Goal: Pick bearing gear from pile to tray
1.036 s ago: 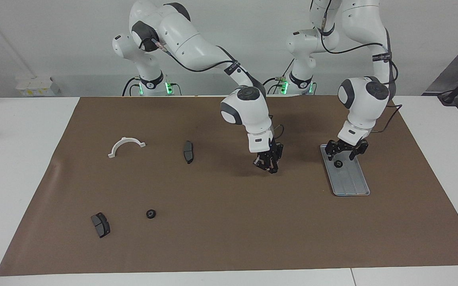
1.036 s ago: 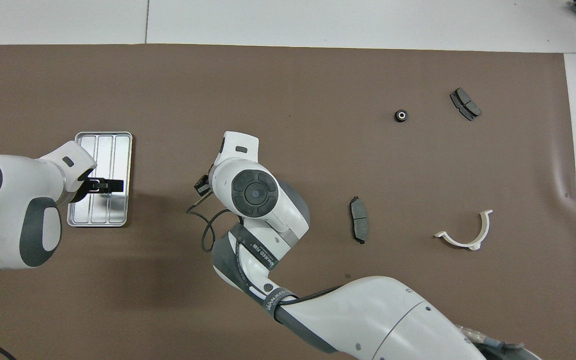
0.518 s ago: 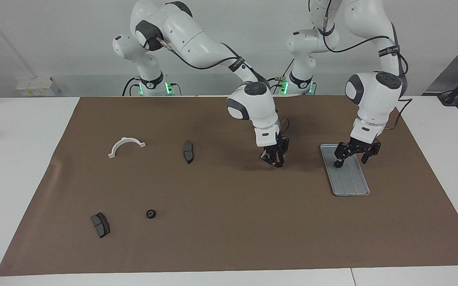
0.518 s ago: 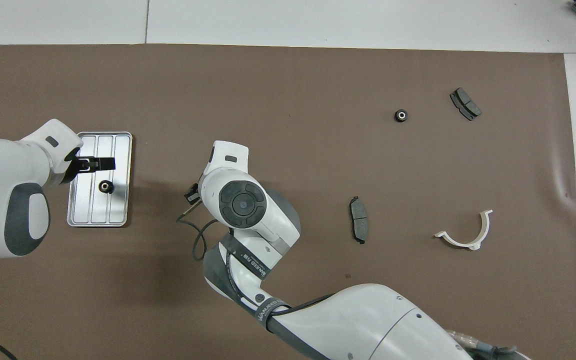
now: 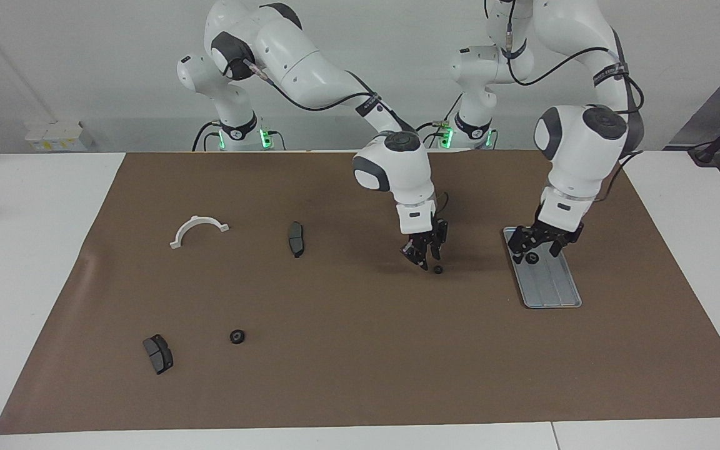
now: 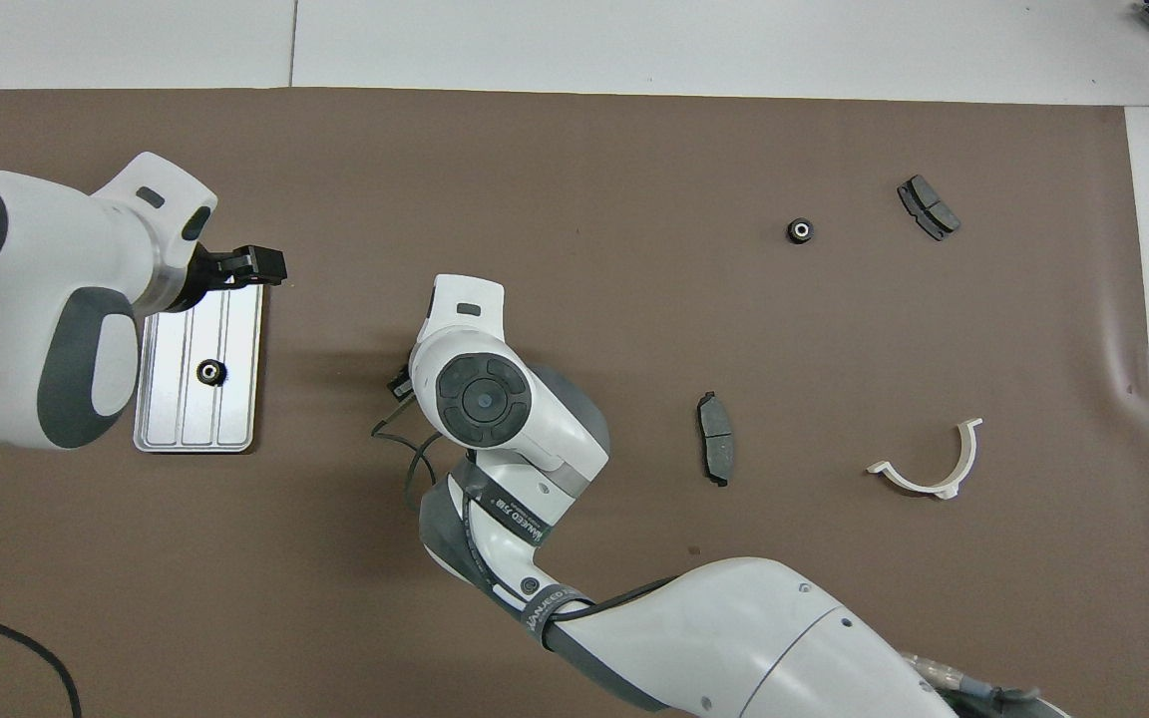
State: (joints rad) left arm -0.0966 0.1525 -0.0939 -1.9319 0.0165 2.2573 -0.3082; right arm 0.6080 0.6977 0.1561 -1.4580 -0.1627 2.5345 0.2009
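Brown paper covers most of the white worktop point(image 5: 35, 262), and on it, toward the left arm's end, lies the silver-grey tray point(image 5: 554, 294) with one small black gear point(image 6: 210, 372) resting in it, in the half nearer the robots. The left gripper point(image 5: 538, 245) hangs well above that part of the tray, its jaws spread wide and holding nothing. The right gripper point(image 5: 425, 253) is low over the middle of the paper, its jaws parted a little, and a second black gear point(image 5: 437, 269) lies on the paper right beside its fingertips; it looks to be free of them, though contact is hard to rule out from this angle, and the overhead view hides that spot under the arm. What is left of the pile sits toward the right arm's end: a third gear point(image 5: 237, 336) near the worktop's edge farthest from the robots, a dark grey brake pad point(image 5: 158, 353) beside it, closer to the corner, another brake pad point(image 5: 296, 239) nearer the robots, and a white half-ring bracket point(image 5: 197, 230) well apart from that pad.
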